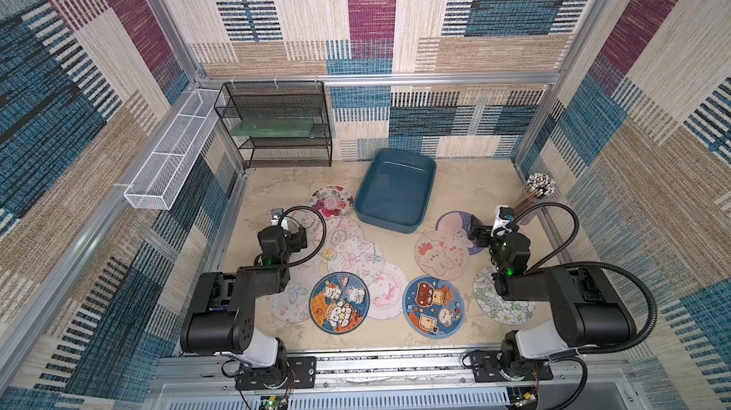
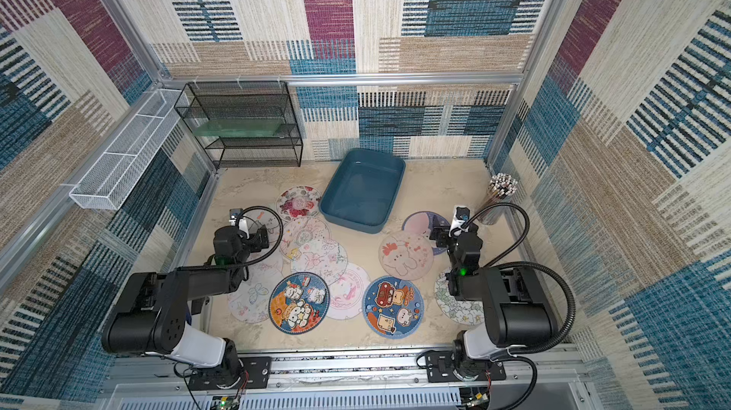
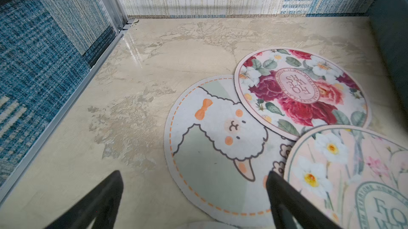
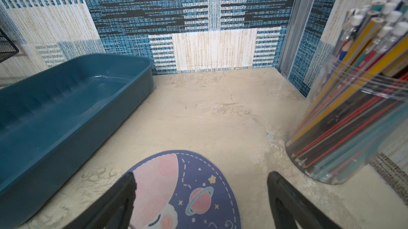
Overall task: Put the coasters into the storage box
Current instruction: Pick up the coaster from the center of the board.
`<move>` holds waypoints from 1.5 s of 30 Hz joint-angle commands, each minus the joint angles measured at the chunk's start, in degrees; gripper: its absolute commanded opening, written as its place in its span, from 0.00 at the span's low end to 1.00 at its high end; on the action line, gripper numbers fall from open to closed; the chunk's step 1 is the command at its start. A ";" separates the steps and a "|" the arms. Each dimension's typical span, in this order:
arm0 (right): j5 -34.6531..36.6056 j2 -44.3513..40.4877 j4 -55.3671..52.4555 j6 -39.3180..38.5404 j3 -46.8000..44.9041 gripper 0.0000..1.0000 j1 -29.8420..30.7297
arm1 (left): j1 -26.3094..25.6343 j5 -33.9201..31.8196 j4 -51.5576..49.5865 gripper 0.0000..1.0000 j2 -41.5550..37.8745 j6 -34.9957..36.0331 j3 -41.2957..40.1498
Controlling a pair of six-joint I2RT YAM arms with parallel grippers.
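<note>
On the bench (image 1: 466, 186), rear centre: box (image 1: 391, 190), teal, upright, its floor bare in both top views and in the right wrist view (image 4: 66, 106).

Coasters (image 1: 356, 255): all flat on the bench outside the box, in two groups.
- Left group: an overlapping chain running from the rose coaster (image 1: 330, 201), just beside the box's near-left corner, down to a blue cartoon coaster (image 1: 339, 303) at the front. In the left wrist view the rose coaster (image 3: 302, 91) and a daffodil coaster (image 3: 348, 172) both overlap an alpaca coaster (image 3: 212, 150).
- Right group: planet coaster (image 1: 455, 222), rabbit coaster (image 1: 443, 254) overlapping it, a second blue cartoon coaster (image 1: 433, 306), and a white-flower coaster (image 1: 484, 297) partly under the right arm.

Left hand (image 3: 194, 173): jaws spread wide, nothing held, over the alpaca coaster's edge.

Right hand (image 4: 201, 174): jaws spread wide, nothing held, over the planet coaster (image 4: 187, 192).

Other items: black rack (image 1: 277, 123) at rear left; white tray (image 1: 174, 151) on the left wall; pencil jar (image 1: 534, 194) at rear right.
</note>
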 commanded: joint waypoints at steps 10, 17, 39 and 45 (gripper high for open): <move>0.78 0.00 2.05 0.21 0.23 0.95 0.07 | 0.06 0.16 0.59 0.99 0.03 -1.11 0.30; 0.79 0.00 2.07 0.19 0.23 0.95 0.06 | 0.06 0.11 0.55 0.99 -0.02 -1.16 0.30; 0.61 -0.99 -0.23 -0.32 1.25 0.95 0.27 | 0.06 1.03 1.00 0.96 -0.30 -0.21 0.55; -1.12 -4.98 -44.80 0.50 24.54 0.95 2.04 | -0.52 3.14 -26.17 0.95 -6.61 0.89 13.06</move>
